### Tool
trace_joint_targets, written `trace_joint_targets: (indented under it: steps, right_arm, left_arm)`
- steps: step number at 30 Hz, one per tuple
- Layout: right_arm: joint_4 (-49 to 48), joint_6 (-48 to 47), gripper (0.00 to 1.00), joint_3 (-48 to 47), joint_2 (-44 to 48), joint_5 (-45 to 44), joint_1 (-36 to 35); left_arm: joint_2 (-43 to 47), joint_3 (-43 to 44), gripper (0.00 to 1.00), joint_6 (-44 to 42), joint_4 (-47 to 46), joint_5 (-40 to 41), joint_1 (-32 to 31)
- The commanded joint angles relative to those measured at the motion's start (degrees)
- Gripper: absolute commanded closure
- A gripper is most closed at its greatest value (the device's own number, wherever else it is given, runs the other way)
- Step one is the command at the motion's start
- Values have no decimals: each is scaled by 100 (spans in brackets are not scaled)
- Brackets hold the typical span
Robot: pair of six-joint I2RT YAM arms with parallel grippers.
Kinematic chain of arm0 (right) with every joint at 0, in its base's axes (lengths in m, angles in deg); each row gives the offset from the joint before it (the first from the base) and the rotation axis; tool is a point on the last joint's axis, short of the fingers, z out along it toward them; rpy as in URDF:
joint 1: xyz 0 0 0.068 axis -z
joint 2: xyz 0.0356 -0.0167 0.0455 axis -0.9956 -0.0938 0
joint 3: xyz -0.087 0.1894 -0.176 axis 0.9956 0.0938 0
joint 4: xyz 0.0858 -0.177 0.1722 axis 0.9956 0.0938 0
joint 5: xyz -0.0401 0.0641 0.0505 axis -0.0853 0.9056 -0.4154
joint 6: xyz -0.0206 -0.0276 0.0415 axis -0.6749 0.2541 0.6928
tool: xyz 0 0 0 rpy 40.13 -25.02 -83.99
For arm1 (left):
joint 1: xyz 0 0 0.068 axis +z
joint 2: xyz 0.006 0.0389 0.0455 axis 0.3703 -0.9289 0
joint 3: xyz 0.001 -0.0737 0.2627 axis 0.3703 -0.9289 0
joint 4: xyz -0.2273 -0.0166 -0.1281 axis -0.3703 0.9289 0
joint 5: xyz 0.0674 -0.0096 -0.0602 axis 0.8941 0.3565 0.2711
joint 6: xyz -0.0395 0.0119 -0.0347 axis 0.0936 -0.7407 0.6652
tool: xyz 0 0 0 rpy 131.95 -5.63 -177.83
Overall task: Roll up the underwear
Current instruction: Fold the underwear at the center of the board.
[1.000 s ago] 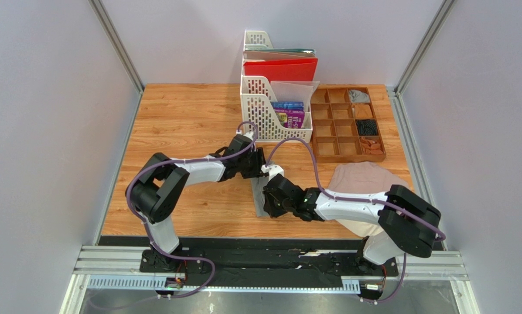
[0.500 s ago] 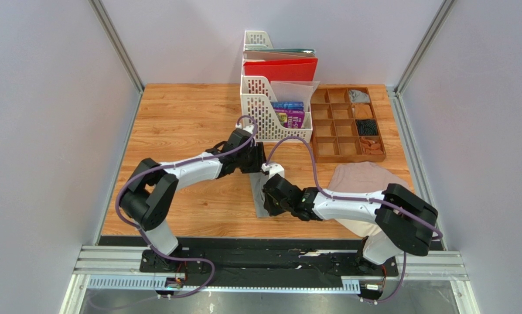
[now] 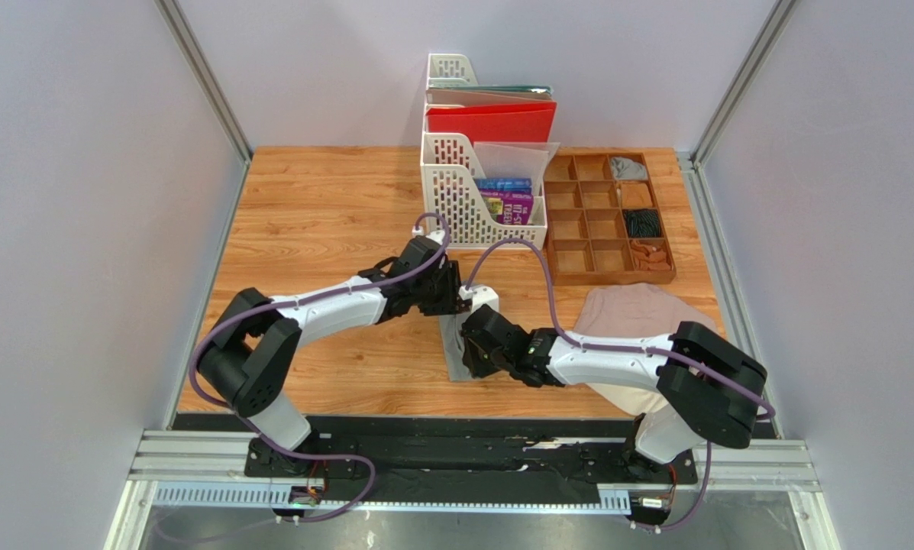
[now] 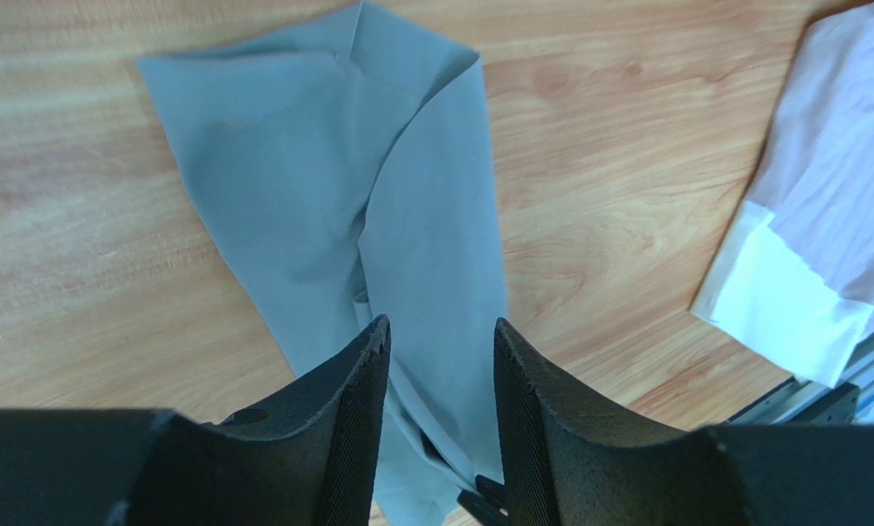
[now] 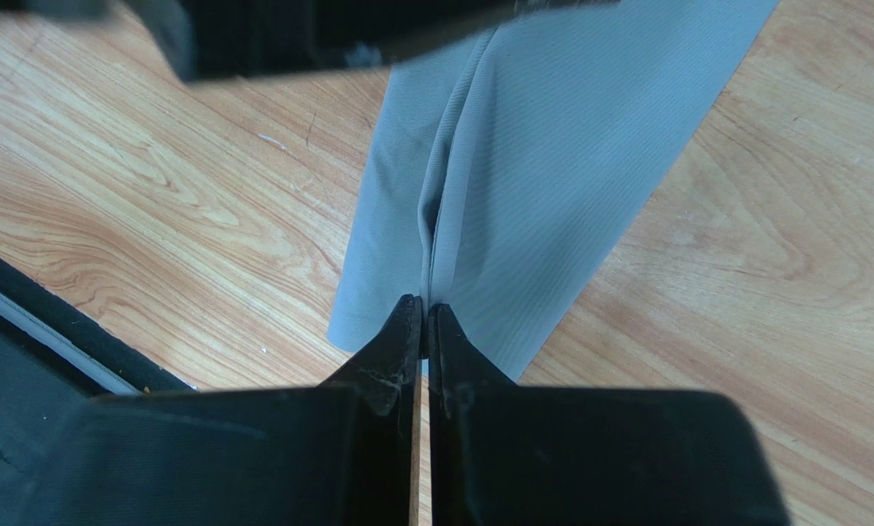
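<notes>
The grey underwear (image 3: 452, 353) (image 4: 408, 197) (image 5: 562, 143) lies on the wood as a long folded strip with a raised crease down its middle. My left gripper (image 3: 459, 293) (image 4: 439, 329) hovers open over the strip's far part, one finger on each side of the crease. My right gripper (image 3: 470, 344) (image 5: 422, 305) is shut at the near end, pinching the crease; its tips (image 4: 485, 502) show in the left wrist view. The pinkish-beige underwear (image 3: 639, 309) (image 4: 836, 186) with its cream band (image 4: 781, 301) lies loose to the right, partly under my right arm.
White file racks (image 3: 473, 195) with folders and books stand at the back centre. A wooden compartment tray (image 3: 606, 276) with small items sits to the back right. The black rail (image 3: 473, 453) runs along the near table edge, close to the strip's end.
My left gripper's jaws have narrowed, and its arm has stretched out flatter, with the elbow further left. The right gripper has stayed shut in place.
</notes>
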Motion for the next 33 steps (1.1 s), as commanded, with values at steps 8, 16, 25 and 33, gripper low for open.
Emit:
trace_joint_targets:
  steps: [8, 16, 25, 33]
  right_arm:
    - [-143, 144, 100, -6, 100, -93, -40]
    - [-169, 135, 100, 12, 74, -75, -40]
    - [-160, 126, 100, 20, 65, -49, -40]
    - [-143, 118, 100, -15, 30, -13, -40]
  left_arm:
    - [-498, -32, 55, 322, 23, 297, -178]
    - [-665, 64, 59, 322, 22, 324, -284]
    - [-630, 161, 66, 305, 225, 464, -380]
    - [-621, 266, 74, 278, 242, 719, -556]
